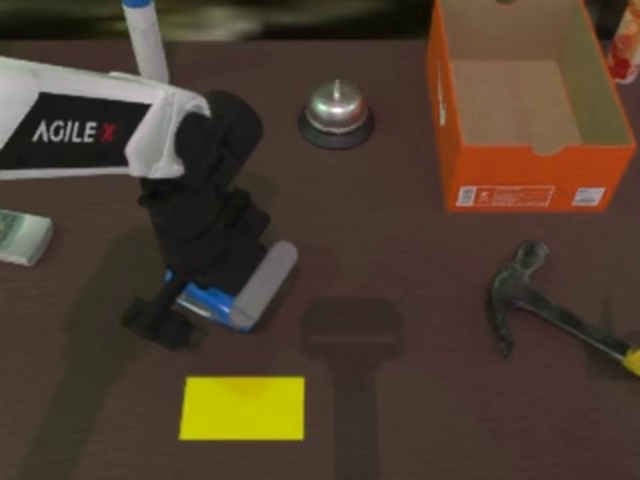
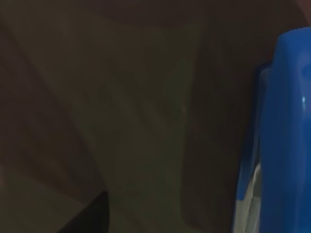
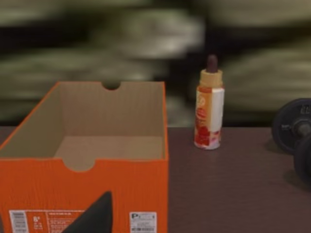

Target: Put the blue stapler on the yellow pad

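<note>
While my left gripper (image 1: 185, 300) is down over the blue stapler (image 1: 215, 303), just above the yellow pad (image 1: 243, 407) in the top view, I cannot tell whether its fingers have closed. I'd confirm a firm, centred hold before lifting, then carry it low to the pad.

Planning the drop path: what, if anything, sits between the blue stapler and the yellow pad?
Nothing visible does. The small bright blue stapler lies under the left end effector, and only bare dark table separates it from the flat yellow rectangular pad just below in the top view.
</note>
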Controlling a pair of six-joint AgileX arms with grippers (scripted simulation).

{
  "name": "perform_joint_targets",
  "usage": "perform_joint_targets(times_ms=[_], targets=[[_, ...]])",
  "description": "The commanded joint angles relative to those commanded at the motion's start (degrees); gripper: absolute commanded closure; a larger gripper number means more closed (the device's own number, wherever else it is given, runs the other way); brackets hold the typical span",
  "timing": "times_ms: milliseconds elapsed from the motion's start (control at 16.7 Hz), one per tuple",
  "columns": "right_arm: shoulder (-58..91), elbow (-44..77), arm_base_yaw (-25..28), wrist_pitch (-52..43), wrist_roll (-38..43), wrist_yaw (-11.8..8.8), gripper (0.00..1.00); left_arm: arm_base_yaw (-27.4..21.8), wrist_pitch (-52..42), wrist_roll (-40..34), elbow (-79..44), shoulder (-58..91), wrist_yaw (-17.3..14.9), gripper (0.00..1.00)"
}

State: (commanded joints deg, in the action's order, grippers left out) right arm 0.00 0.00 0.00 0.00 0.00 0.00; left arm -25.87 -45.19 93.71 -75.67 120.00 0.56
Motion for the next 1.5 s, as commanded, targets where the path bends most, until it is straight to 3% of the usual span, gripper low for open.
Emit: perform_joint_targets(times_ms=[780, 1500], targets=[[0.0, 0.0, 0.0, 0.0, 0.0, 0.0, 0.0, 0.0, 0.0, 0.0, 0.0, 0.0, 0.0, 0.98], [0.0, 0.0, 0.0, 0.0, 0.0, 0.0, 0.0, 0.1, -3.7, -0.6, -1.7, -1.9, 0.1, 1.0]])
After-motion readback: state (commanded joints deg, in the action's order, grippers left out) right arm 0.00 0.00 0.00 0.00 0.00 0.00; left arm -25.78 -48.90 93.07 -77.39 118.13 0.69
